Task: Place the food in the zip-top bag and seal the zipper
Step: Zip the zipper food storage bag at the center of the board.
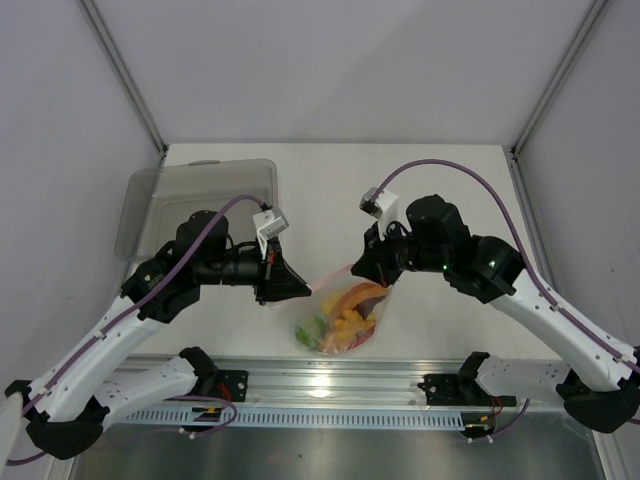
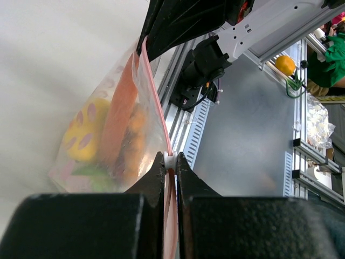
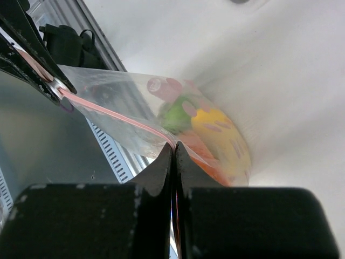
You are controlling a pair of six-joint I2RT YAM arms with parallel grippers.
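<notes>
Zipper (image 3: 118, 118) clamped in left gripper (image 2: 170, 157), right gripper (image 3: 173, 147); top view unclear.

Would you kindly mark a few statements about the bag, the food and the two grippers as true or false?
1. The left gripper and the right gripper both pinch the zipper. True.
2. The food lies in the tray. False: it is inside the bag.
3. The left gripper is open. False: it is shut on the zipper.
4. The tray sits at the far left corner of the table, apart from the bag. True.
</notes>
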